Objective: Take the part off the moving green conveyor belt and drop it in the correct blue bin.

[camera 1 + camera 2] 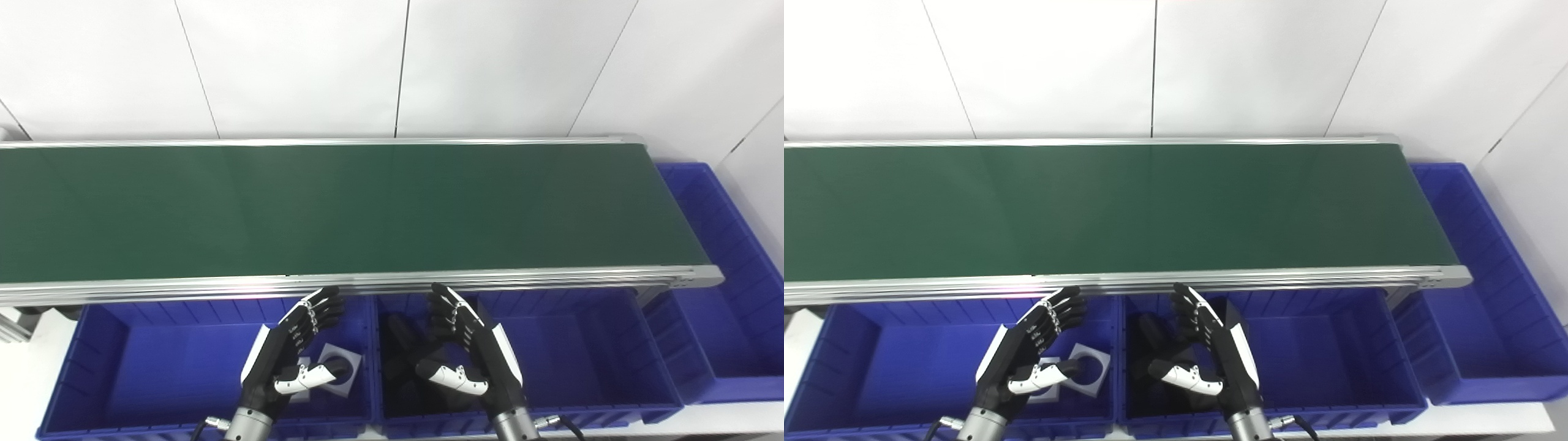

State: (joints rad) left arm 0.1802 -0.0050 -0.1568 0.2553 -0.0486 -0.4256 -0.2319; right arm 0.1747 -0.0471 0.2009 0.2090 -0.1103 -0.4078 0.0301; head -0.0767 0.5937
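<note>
- Left eye view: the green conveyor belt runs across the picture and its surface carries no part. Below its near rail stand three blue bins: the left bin, the middle bin and the right bin past the belt's end.
- The left hand hangs over the left bin, palm toward the middle, fingers apart and holding nothing. Under its thumb, two grey square parts with a round hole lie on the bin floor; whether the thumb touches them I cannot tell.
- The right hand hangs over the middle bin, fingers spread, holding nothing. Dark parts lie in the bin just left of this hand.
- Right eye view: the same scene. Both hands are open, facing each other, near the belt's rail but apart from it.
</note>
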